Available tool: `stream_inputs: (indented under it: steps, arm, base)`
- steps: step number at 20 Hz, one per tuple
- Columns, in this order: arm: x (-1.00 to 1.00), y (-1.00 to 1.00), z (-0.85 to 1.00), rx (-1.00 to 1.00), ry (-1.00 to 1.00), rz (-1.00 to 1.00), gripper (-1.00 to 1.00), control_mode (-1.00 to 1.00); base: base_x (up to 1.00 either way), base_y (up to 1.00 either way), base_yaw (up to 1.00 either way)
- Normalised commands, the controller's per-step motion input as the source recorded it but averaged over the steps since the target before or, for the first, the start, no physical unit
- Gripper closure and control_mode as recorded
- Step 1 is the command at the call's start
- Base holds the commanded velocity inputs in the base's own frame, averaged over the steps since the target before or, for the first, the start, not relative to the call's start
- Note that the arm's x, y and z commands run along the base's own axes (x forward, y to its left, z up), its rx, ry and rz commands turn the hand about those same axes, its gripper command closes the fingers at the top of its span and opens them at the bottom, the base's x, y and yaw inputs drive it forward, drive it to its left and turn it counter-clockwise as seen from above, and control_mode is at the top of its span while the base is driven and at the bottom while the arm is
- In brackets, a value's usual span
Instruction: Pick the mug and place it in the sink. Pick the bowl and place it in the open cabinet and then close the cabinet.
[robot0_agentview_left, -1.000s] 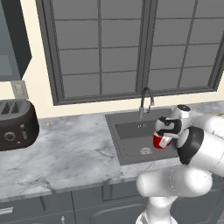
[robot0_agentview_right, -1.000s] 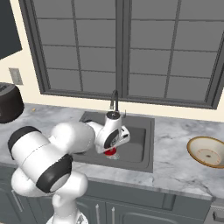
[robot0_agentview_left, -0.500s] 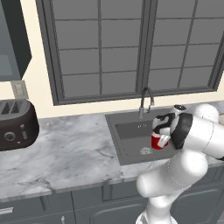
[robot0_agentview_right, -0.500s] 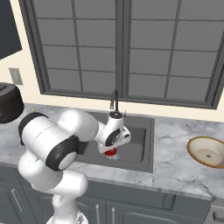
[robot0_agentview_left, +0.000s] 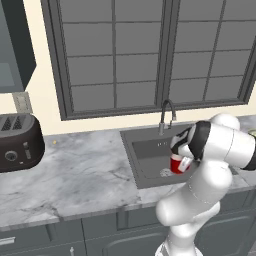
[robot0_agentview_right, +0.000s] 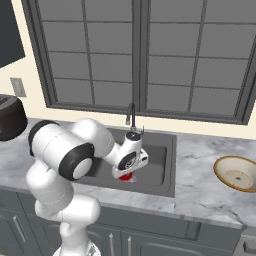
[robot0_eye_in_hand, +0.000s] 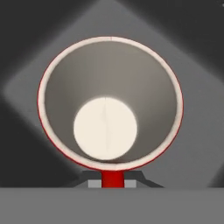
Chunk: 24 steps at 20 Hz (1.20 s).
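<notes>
- The gripper is closed on the red mug and holds it over the dark grey sink, in the right part of the basin as the left base view shows it.
- In the right base view the mug shows as a small red patch under the white hand, low inside the sink, near the front wall of the basin.
- Whether the mug touches the basin floor cannot be told from either base view.
- The hand view looks straight down into the mug: a round white rim with a thin red edge, grey inner wall and a pale cream bottom, with the dark sink floor behind it.
- A short red part of the mug sits at the bottom of the rim in the hand view, between the finger tips.
- The dark gooseneck faucet stands at the back edge of the sink, just behind the hand.
- The tan bowl rests upright on the marble counter to the right of the sink, well apart from the mug.
- A dark toaster stands on the counter far to the left of the sink, below a wall socket.
- A large dark-framed window runs along the wall behind the sink.
</notes>
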Motion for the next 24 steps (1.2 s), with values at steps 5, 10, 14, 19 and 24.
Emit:
stream_inputs:
  steps: [5,10,14,19,24]
  arm:
    - [0.49,0.04,-0.01,0.0,0.0,0.02,1.0,-1.0]
    - [0.32,0.01,-0.25,0.02,0.0,0.02,1.0,-1.0]
    - [0.14,0.0,-0.38,0.04,0.0,0.04,1.0,-1.0]
    - [0.25,0.0,-0.39,0.03,0.0,0.04,1.0,-1.0]
    - [0.42,0.0,-0.32,0.0,0.0,0.02,1.0,-1.0]
  base:
    - [0.0,0.0,0.0]
    - [0.0,0.0,0.0]
    - [0.0,0.0,0.0]
    - [0.0,0.0,0.0]
    - [0.0,0.0,0.0]
